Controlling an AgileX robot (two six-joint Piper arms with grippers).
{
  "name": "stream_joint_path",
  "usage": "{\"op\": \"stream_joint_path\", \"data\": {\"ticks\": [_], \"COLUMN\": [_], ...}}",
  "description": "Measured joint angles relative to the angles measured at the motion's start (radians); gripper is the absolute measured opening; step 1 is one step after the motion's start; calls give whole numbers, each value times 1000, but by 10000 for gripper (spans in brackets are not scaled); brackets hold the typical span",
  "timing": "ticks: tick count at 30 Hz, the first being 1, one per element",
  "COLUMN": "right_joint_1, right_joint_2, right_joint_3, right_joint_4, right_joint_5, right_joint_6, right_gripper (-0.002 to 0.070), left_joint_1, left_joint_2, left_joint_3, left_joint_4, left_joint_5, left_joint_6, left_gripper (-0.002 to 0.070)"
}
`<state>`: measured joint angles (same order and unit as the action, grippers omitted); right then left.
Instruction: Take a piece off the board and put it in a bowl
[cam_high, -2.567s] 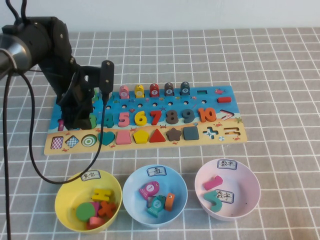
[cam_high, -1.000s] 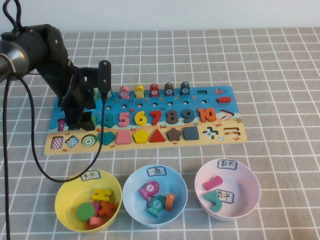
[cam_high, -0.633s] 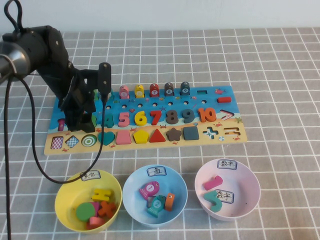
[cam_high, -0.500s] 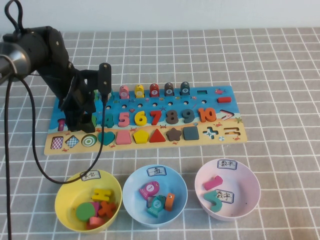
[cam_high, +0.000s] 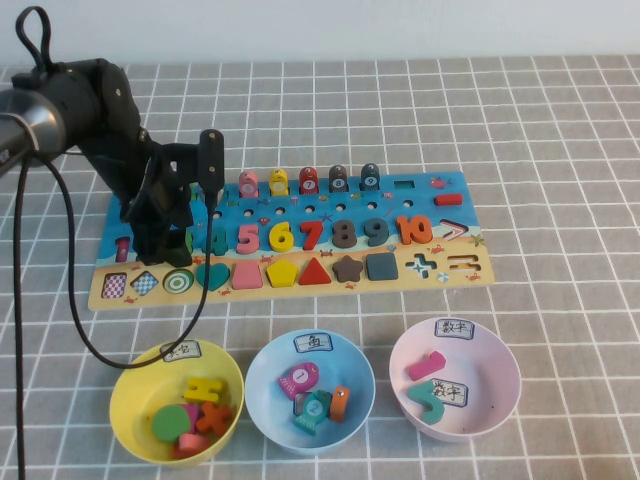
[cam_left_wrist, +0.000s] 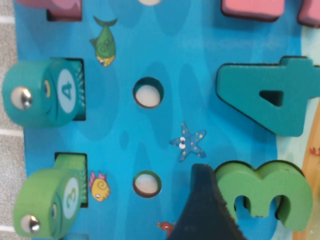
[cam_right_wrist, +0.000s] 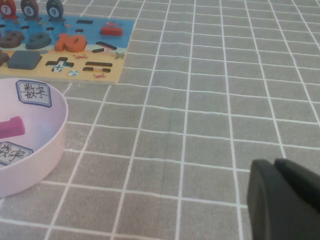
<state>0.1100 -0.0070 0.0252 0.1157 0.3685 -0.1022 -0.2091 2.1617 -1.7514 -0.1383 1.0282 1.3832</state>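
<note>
Grid-cloth table (cam_high: 560, 150) — one board (cam_high: 440, 272), three bowls; left gripper (cam_high: 178, 240) over piece (cam_left_wrist: 260, 192).

Left gripper (cam_high: 178, 238) lowered, jaws wide; right gripper (cam_right_wrist: 285, 200) parked low, jaws together.

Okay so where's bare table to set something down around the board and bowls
Bare table lies right of the board and pink bowl, and behind the board. Crowded: left end, where the left gripper hovers over the green 3; bowls fill the front.

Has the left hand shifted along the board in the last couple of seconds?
Barely: the left hand hangs over the green 3 at the board's left end, as before; its arm leans slightly more.
</note>
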Motion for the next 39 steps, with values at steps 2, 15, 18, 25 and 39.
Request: {"op": "stream_joint_path", "data": {"ticks": [2, 15, 18, 25, 39], "right_joint_1": [0, 0, 0, 0, 0], "right_joint_2": [0, 0, 0, 0, 0], "right_joint_3": [0, 0, 0, 0, 0], "right_joint_4": [2, 2, 2, 2, 2], "right_joint_5": [0, 0, 0, 0, 0], "right_joint_6": [0, 0, 0, 0, 0], "right_gripper": [-17, -17, -17, -17, -17], "left_joint_1": [0, 0, 0, 0, 0], "left_joint_2": [0, 0, 0, 0, 0], "left_joint_3": [0, -17, -39, -53, -54], "left_joint_4": [0, 0, 0, 0, 26], "left_joint_5": [0, 39, 45, 60, 35], "left_joint_6": [0, 0, 0, -23, -45], "left_gripper": [435, 435, 435, 435, 435]}}
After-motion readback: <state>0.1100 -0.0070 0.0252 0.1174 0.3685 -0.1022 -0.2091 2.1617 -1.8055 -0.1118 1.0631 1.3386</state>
